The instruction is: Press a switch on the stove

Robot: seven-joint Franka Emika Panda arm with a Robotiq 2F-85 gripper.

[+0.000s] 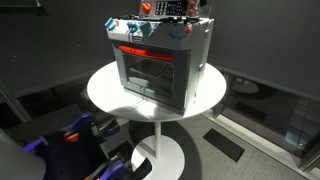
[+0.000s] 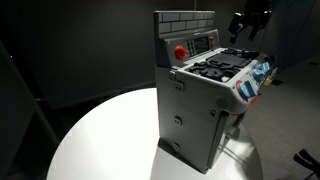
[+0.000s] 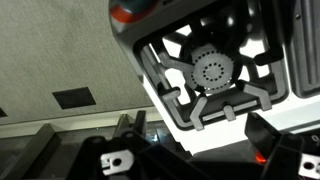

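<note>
The stove (image 1: 160, 65) is a small grey toy oven with a glass door and a red strip above it, standing on a round white table (image 1: 100, 92). In an exterior view the stove (image 2: 205, 110) shows black burners on top, a brick-pattern back panel with a red button (image 2: 181, 52), and blue-white knobs (image 2: 256, 82) on its front edge. My gripper (image 2: 248, 32) hangs above the stove's far top edge, apart from it; it also shows at the top of an exterior view (image 1: 190, 8). In the wrist view a burner (image 3: 210, 70) lies below my gripper (image 3: 190, 150), whose fingers look spread and empty.
The table (image 2: 100, 140) stands on a single white pedestal with a round base (image 1: 165, 150). A dark stand with purple clamps (image 1: 80, 130) sits beside it on the floor. The room around is dark.
</note>
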